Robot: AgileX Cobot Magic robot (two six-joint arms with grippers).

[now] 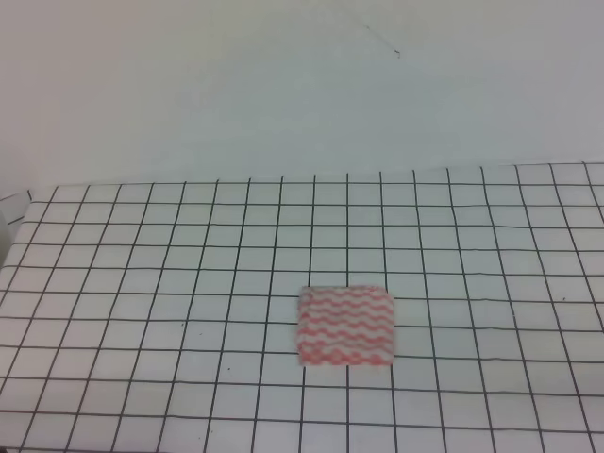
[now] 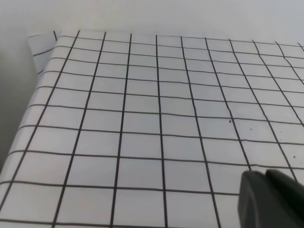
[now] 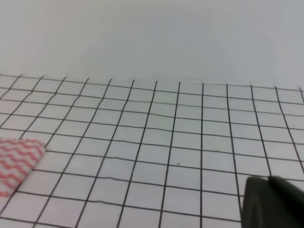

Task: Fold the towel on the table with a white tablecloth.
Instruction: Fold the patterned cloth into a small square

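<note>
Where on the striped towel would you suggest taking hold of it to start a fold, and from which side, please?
Probably at a corner. The towel lies flat on the white tablecloth, so only its thin edges give purchase. The right wrist view shows its far right corner exposed, with bare cloth beyond it, so the right hand could come in from that side, pinching low.
</note>
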